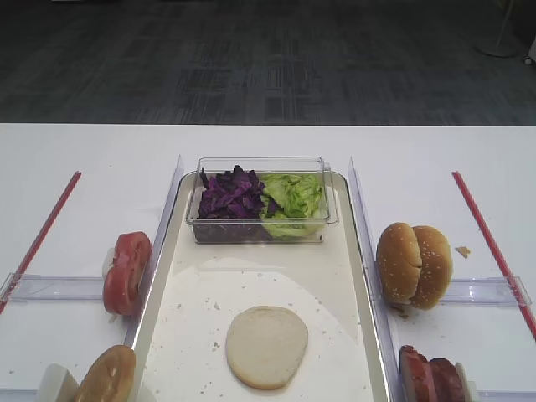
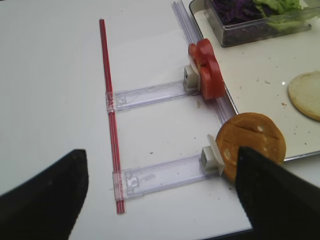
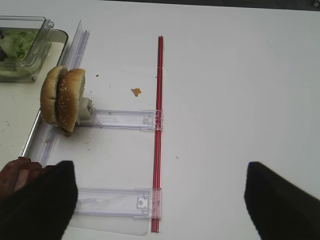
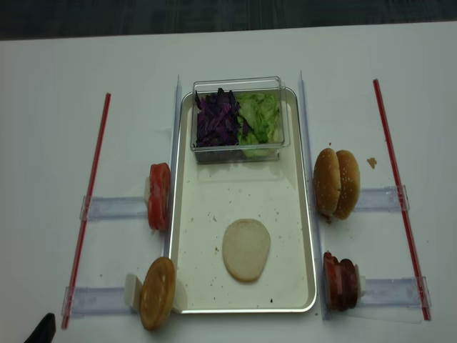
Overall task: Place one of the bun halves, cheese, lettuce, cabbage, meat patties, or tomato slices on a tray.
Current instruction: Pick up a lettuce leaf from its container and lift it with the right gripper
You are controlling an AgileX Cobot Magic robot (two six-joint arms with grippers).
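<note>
A long cream-white tray (image 4: 187,279) lies down the middle of the white table (image 4: 43,107). At its far end sits a clear plastic tub (image 4: 239,148), with dark purple cabbage (image 4: 218,118) in its left half and light green lettuce (image 4: 258,116) in its right half, the two touching. Toward the near end of the tray a flat pale bun half (image 4: 246,249) lies on its own, well apart from the tub.

Off the tray's left edge, tomato slices (image 4: 158,196) stand on edge against a clear plastic rail. Nearer the near-left corner a golden bun half (image 4: 157,292) stands upright against its own holder. Off the right edge, two sesame bun halves (image 4: 336,183) stand pressed together, and near the near-right corner the meat patties (image 4: 340,280) stand on edge. A red strip (image 4: 87,207) runs along the table on each outer side.

The right gripper (image 3: 160,200) hovers over the bare table to the right of the tray; its dark fingers (image 3: 280,197) stand as wide apart as can be, with nothing between them. The left gripper (image 2: 160,195) hangs over the table left of the tray, its jaws also spread wide and holding nothing, one finger (image 2: 272,192) just in front of the golden bun half.
</note>
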